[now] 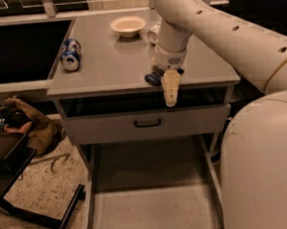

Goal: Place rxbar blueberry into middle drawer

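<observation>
Found the gripper (170, 88) at the front edge of the table top (105, 65), pointing straight down and hanging past that edge in front of the dark gap above the drawer front (110, 128). Released, not clamped. Traced the arm (211, 26) from the wrist up and back over the right half of the table, then out to the right into the bulky white body (266, 166) filling the lower right corner.

Noted a small dark blue shape, taken as the rxbar blueberry (153, 78), at the table edge and touching the base of the gripper on the viewer's left. Mostly hidden, no markings legible, not grasped.

Located the middle drawer (156, 212) pulled open directly below, with a flat grey floor and its near end cut off by the lower border.

Logged farther out:
- a blue soda can (70, 47) on its side near the left edge
- a white bowl (128, 25) at the back
- a pale cup (152, 34) half hidden behind the arm
- a brown cloth heap (33, 126) on the speckled floor left of the table, dim
</observation>
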